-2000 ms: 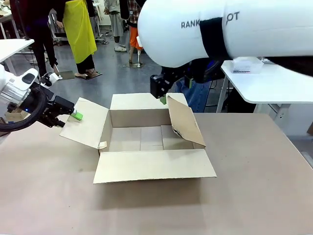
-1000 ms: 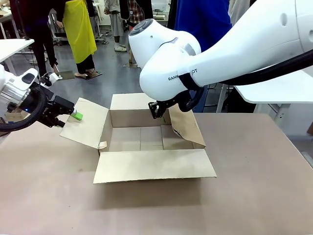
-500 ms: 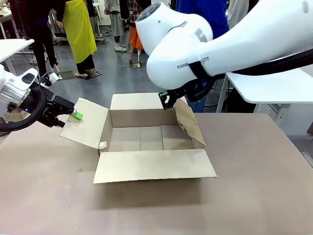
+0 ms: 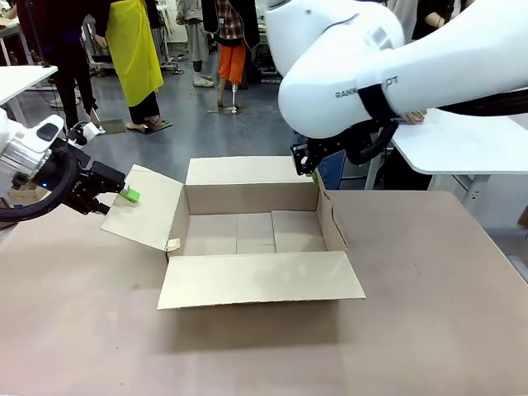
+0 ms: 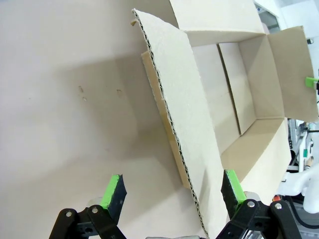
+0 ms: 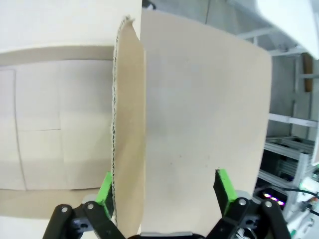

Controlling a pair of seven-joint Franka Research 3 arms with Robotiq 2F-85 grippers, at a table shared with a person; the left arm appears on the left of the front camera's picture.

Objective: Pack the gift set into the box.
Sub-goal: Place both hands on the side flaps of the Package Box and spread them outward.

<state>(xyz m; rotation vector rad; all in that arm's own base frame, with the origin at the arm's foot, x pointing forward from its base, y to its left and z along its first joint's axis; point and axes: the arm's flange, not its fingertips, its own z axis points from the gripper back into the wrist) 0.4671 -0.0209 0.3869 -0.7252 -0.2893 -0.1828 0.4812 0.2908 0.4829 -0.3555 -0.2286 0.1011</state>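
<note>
Left tool (image 5: pixel 172 186) and right tool (image 6: pixel 164 188) both hold their fingers spread wide apart.

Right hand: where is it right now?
Front view: the right hand sits at the far right corner of the box, at the top edge of its nearly upright right flap, open and straddling it.

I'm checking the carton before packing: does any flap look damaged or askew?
On the box, the right flap stands nearly upright between the right pincer's open jaws, while the other three flaps splay outward. Its corner looks slightly frayed.
</note>
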